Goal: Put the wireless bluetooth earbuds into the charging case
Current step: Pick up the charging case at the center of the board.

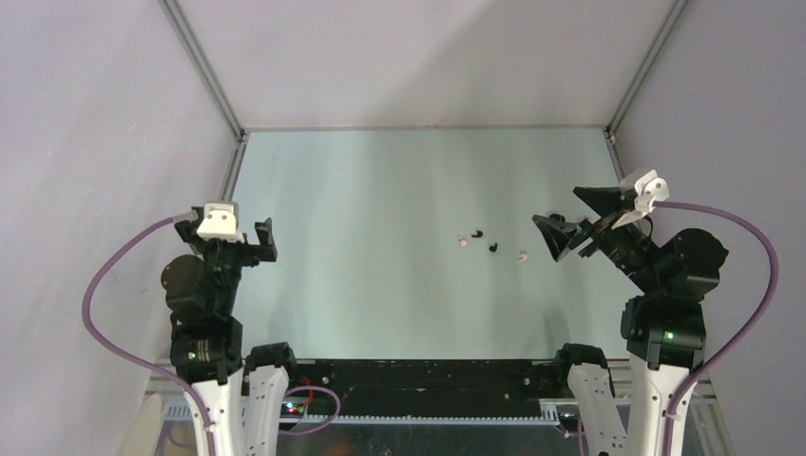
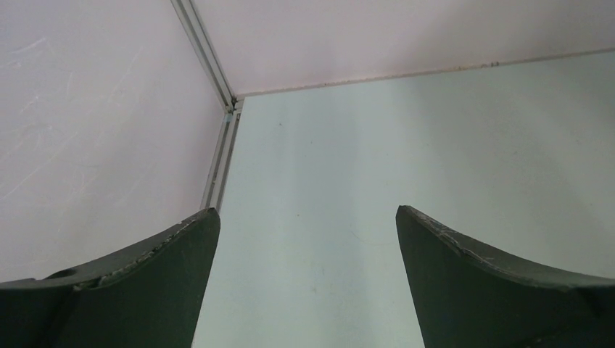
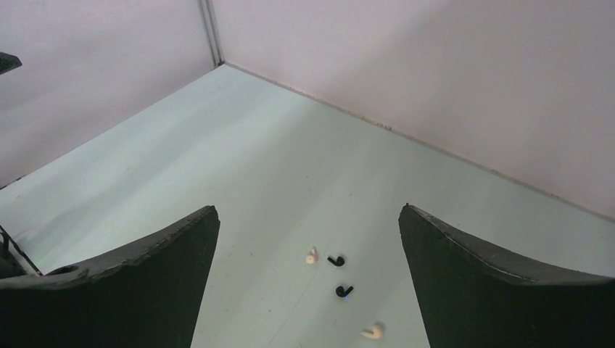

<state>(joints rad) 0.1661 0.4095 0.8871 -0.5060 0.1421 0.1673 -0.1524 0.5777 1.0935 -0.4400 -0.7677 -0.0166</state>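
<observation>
Earbuds: we count four tiny stubby ones, loose on the pale green tabletop (image 1: 361, 190), right of centre.
Layout: two black earbuds (image 1: 493, 247) in the middle, two off-white earbuds (image 1: 463, 241) on the outside, none touching.
Right gripper (image 1: 556, 204): black fingers spread wide, nothing held, hovering just right of the cluster.
Left gripper (image 1: 266, 239): spread too, nothing held, at the table's left side, well apart from the earbuds.

The left arm (image 1: 201, 290) sits folded and upright, the left claw (image 1: 261, 241) spread wide with nothing between its fingers (image 2: 145, 283). The right arm (image 1: 680, 264) leans inward, the right claw (image 1: 570, 218) gaping just as wide and likewise holding nothing.
</observation>
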